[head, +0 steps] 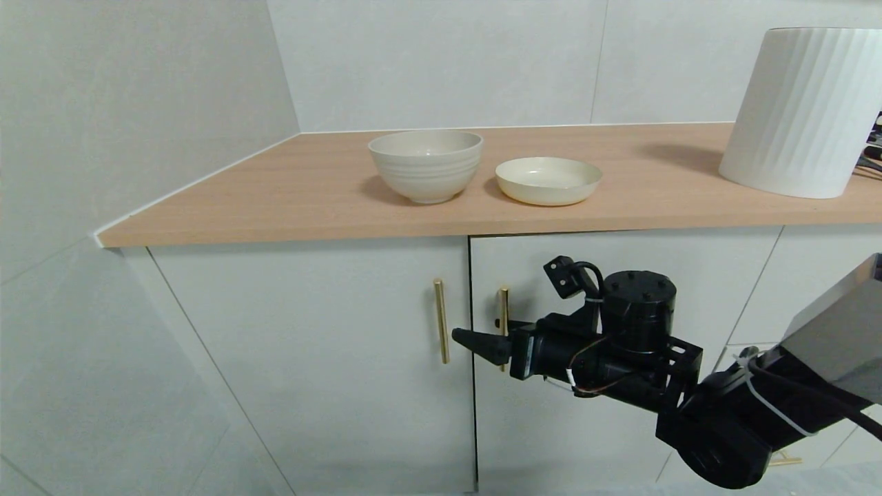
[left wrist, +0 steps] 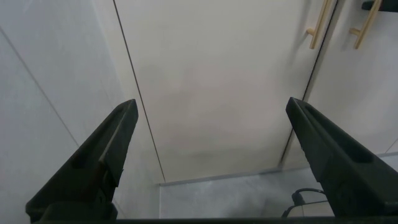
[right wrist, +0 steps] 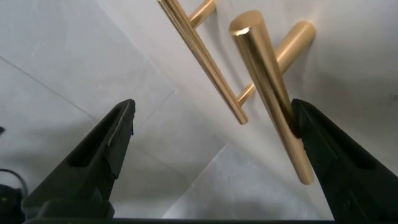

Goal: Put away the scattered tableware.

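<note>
Tableware out in the open, nothing stowed yet. The deep cream ribbed bowl [head: 425, 165] and the shallow pale-yellow dish [head: 548, 180] stand side by side, just apart, on the wooden countertop [head: 275, 200], bowl to the left, dish to the right. Both look empty.

Below them the white cabinet is shut, left door [head: 310, 358] and right door [head: 710, 275] alike, so whatever is inside is hidden.

And here's the right gripper [head: 490, 339], low in front of the seam between the doors. Its jaws are spread wide and hold nothing. It sits right at the brass bar handle of the right door [head: 504, 303], with the left door's brass handle [head: 441, 320] just beside. From the right wrist camera, one brass bar lies between the fingers, close against one of them, not clamped.

The left gripper [left wrist: 211, 106] hangs low, facing the bottom of a cabinet door. Its jaws are wide apart too, and empty.

Far right on the counter stands a tall white ribbed container [head: 803, 114]; its inside can't be seen.

My read: this is the very start. A door has to come open first, then two pieces need moving, so all of the task lies ahead.
</note>
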`<state>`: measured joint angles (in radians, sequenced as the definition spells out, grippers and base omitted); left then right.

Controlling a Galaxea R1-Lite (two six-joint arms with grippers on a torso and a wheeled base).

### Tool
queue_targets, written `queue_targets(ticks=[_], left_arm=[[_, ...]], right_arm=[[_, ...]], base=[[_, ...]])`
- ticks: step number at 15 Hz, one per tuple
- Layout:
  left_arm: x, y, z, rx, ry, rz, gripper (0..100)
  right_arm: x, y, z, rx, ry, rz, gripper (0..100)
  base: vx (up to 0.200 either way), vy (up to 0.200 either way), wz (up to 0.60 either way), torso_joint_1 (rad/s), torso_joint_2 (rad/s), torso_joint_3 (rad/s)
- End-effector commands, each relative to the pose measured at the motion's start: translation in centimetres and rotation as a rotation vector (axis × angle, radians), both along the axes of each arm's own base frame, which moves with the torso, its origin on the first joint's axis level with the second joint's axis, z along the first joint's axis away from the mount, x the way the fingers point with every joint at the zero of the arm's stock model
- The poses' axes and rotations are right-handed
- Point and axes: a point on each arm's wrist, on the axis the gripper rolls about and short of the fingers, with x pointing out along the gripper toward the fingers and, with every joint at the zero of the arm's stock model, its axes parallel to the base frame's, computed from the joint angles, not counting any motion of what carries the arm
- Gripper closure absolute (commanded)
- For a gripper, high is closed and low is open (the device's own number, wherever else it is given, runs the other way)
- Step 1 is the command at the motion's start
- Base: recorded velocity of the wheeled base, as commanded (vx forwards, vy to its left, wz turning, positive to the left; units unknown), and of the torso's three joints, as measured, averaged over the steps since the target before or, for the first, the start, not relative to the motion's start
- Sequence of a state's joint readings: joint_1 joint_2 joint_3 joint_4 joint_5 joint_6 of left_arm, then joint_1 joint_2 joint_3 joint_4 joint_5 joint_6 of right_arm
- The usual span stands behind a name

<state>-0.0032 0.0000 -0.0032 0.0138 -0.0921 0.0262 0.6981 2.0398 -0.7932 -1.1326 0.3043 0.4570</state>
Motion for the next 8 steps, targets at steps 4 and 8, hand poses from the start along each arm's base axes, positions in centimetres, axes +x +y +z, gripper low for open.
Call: queue_targets(ticks=[4,8], left_arm=[[0.0,0.0,0.0,0.0,0.0,0.0,0],[0.0,0.0,0.0,0.001,0.0,0.0,0]], right_arm=[[-1.7,-1.2,1.6,0.022,-0.016,0.063,0],[-3.4,-2.1,2.5,0.029,-0.02,0.1,0]], base=[[0.0,0.0,0.0,0.0,0.0,0.0],[0.0,0.0,0.0,0.0,0.0,0.0]])
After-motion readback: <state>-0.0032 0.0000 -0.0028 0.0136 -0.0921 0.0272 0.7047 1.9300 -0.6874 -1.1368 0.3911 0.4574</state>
